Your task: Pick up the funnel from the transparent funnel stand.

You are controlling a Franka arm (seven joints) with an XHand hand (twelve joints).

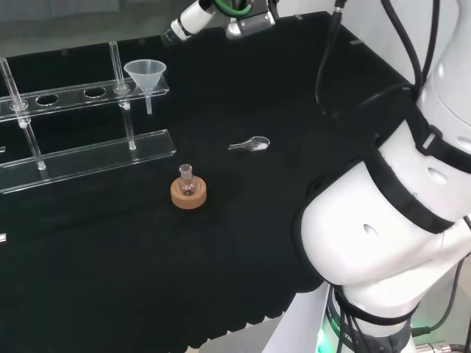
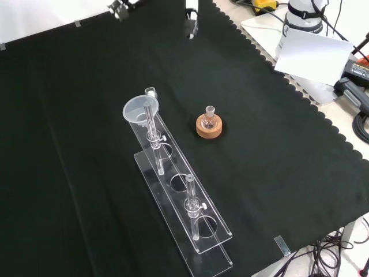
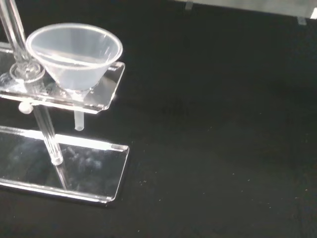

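— Closest to the wrist camera, what sits there?

— Clear funnel [image 3: 74,54], its cone seated in the end hole of the see-through stand [image 3: 99,96], upright, spout poking down through the upper shelf and hanging above the lower plate. Nothing touches it.

— And from the other cameras?

— From the head camera the funnel [image 1: 146,74] is at the right end of the stand's upper shelf [image 1: 66,95]; the other holes along that shelf look empty. From the front camera the funnel [image 2: 140,109] is at the far end of the stand [image 2: 190,222], which runs toward the near edge of the black cloth [image 2: 86,219].

— Anything nearby?

— A small glass flask [image 1: 187,178] stands on a cork ring [image 1: 188,195], near the stand's funnel end but apart from it. Farther right in the head camera, a small shiny spoon-like piece [image 1: 250,145] lies flat on the cloth.

— The robot hand?

— Parts of it [image 1: 199,16] show at the top edge, well apart from the funnel. Whether its fingers are spread or curled, I can't tell.
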